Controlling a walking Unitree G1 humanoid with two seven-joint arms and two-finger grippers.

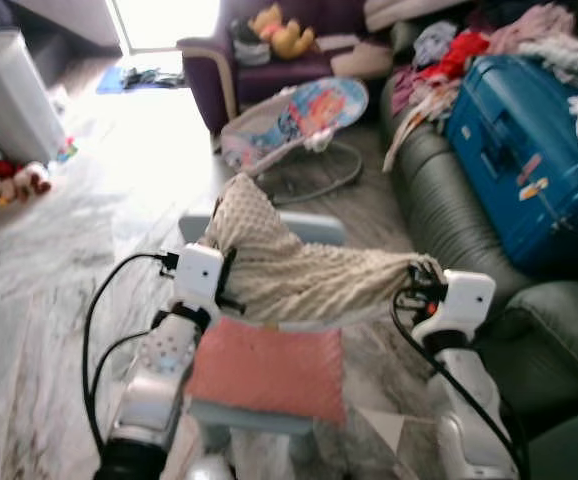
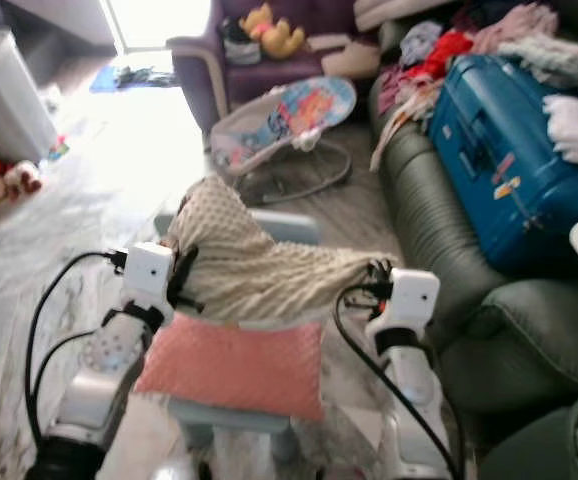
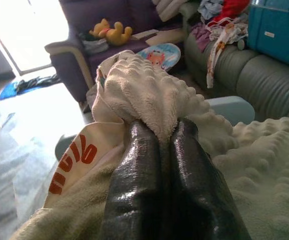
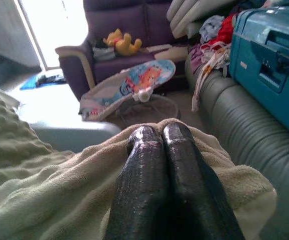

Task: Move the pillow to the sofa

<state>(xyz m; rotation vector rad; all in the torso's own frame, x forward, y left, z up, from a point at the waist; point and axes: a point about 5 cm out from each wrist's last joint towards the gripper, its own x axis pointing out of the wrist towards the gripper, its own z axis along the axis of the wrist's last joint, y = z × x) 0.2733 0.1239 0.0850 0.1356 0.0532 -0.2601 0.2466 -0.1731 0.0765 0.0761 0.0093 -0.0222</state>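
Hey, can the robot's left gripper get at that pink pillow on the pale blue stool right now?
Probably not yet. The left gripper is shut on the cream bobbled blanket, shared with the right gripper, and that hangs right over the pink pillow.

Blue hard-shell suitcase (image 1: 521,150) lies at right. Heap of clothes (image 1: 449,50) behind it, far right. Baby bouncer (image 1: 294,115) on floor, centre far. Purple armchair (image 1: 269,55) beyond it holds yellow plush toy (image 1: 282,32). Pink cushion (image 1: 267,372) lies near centre on pale blue stool (image 1: 314,228). White cabinet (image 1: 9,95) far left; small stuffed toys (image 1: 17,180) on floor beside it.
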